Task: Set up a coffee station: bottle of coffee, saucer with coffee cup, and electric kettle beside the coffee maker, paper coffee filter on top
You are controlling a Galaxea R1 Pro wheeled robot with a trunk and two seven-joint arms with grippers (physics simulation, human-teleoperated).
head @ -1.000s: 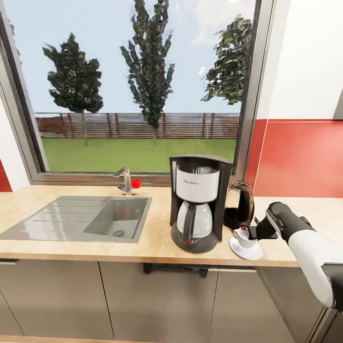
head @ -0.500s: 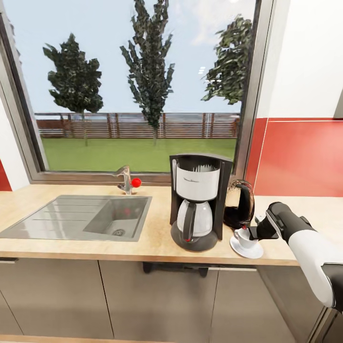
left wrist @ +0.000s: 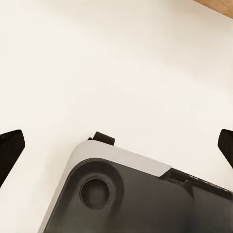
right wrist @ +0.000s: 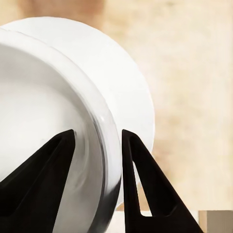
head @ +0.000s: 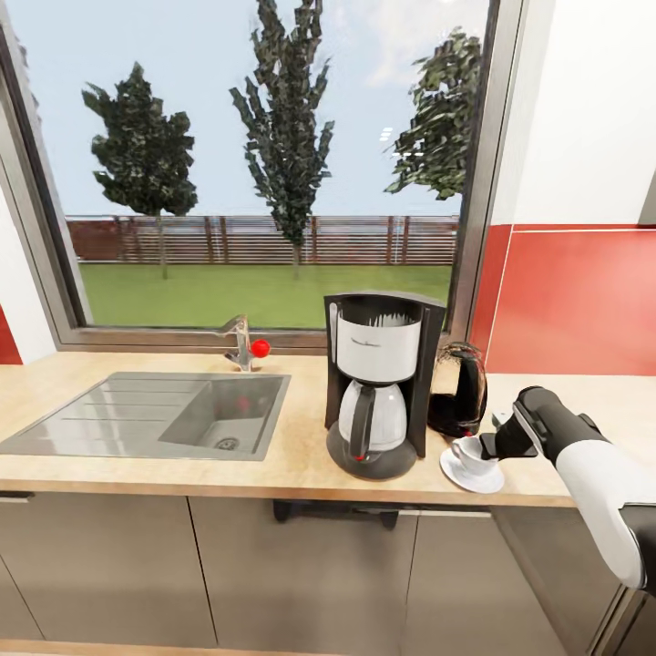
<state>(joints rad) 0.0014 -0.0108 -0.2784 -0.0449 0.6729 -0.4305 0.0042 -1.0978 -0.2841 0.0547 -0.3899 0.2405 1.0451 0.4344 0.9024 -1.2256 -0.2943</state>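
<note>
The black and white coffee maker (head: 378, 383) stands on the wooden countertop (head: 301, 456), with a white pleated edge showing in its top. Behind it to the right is the dark electric kettle (head: 460, 392). In front of the kettle a white saucer (head: 456, 479) carries the white coffee cup (head: 467, 456), which leans a little. My right gripper (head: 487, 448) reaches in from the right; in the right wrist view the gripper (right wrist: 98, 132) has its black fingers (right wrist: 141, 184) on either side of the cup's rim (right wrist: 104, 145). My left gripper (left wrist: 116, 145) hangs open over pale floor.
A steel sink (head: 155, 415) with a faucet (head: 239, 344) lies left of the coffee maker. The window and a red wall panel (head: 574, 301) close off the back. The counter's front edge runs just below the saucer. My own base (left wrist: 131, 199) shows under the left gripper.
My right gripper has shifted slightly right and down at the cup, and the cup now leans on the saucer. The left arm and the other things are unchanged.
</note>
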